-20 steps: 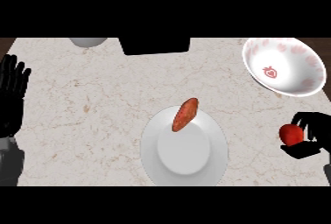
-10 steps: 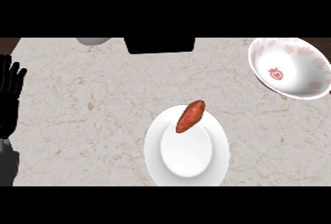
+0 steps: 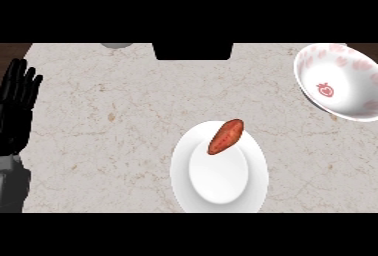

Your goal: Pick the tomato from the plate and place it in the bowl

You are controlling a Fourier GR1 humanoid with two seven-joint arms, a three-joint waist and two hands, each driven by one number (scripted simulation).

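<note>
Overhead, the head view gives the whole working area. A white plate point(image 3: 218, 172) sits on the pale marbled table point(image 3: 111, 115), low and a little right of centre. On its upper rim lies a reddish, elongated item point(image 3: 226, 136), tilted so its upper end points up and to the right; it reads more like a sweet potato or a sausage than a tomato. No tomato shows anywhere in this view, neither on the plate nor in the bowl point(image 3: 341, 82), so I cannot tell where it is. The bowl, white with pink hearts and a strawberry mark inside, stands at the right edge near the top, well apart from the plate, and what shows of its inside holds nothing.

At the left edge the left hand point(image 3: 18, 107) rests with its fingers spread and straight, pointing up, holding nothing. The right hand shows nowhere in this view.

As a judgement, the placing step is not finished. To do it well, the carrying hand should arrive above the middle of the bowl, over the strawberry mark, come low before the fingers part, and keep clear of the near rim so the bowl is not tipped or pushed
</note>
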